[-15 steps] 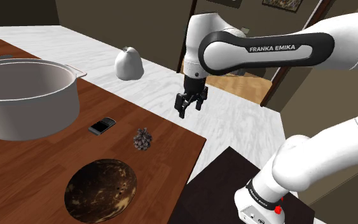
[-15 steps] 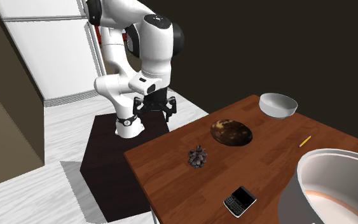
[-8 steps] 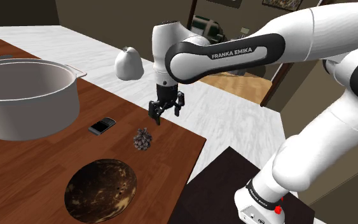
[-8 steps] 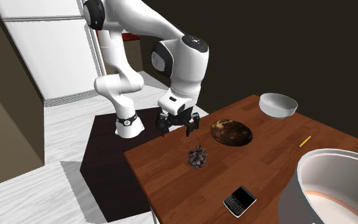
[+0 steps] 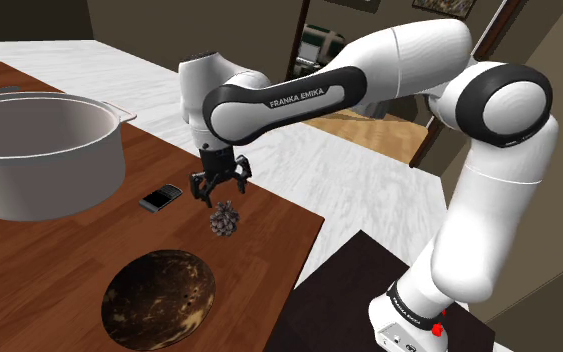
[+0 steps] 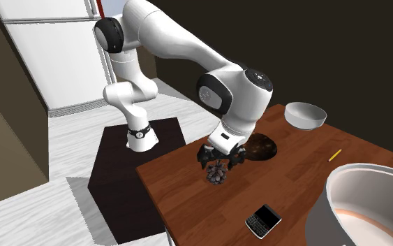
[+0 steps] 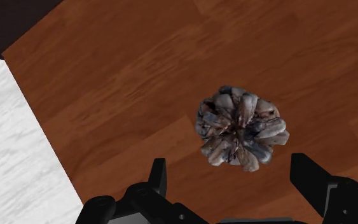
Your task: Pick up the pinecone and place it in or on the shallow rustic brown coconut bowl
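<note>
Pinecone (image 5: 225, 218) on desk (image 5: 49, 260), not gripped. End effector (image 5: 219, 197) just above it, spread wide, empty. Bowl (image 5: 159, 298) near pinecone, apart. Approach prob. done; left: lower, grip, carry to bowl.

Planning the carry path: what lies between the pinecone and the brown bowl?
Nothing stands there. In the shoulder view a bare stretch of wooden tabletop runs from the pinecone to the bowl.
</note>
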Controlling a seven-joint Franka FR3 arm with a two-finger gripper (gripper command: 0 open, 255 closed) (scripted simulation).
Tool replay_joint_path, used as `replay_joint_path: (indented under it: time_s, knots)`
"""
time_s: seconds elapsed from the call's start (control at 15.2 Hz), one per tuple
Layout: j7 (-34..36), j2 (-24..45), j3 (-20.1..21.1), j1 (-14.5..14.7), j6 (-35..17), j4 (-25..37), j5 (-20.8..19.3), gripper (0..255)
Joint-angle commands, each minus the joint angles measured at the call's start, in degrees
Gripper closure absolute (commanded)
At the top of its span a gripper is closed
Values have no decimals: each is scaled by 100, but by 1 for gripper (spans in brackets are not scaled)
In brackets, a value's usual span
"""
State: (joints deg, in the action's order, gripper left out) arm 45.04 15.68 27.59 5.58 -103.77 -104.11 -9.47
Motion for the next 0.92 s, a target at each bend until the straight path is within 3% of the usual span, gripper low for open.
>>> replay_joint_path:
  time_s: [0.0,0.46,0.86]
  knots:
    - [255,505,-24,177,109,482,-205,0]
    - [298,556,-71,148,-411,5,-263,0]
    - [303,563,-74,146,-452,-31,-270,0]
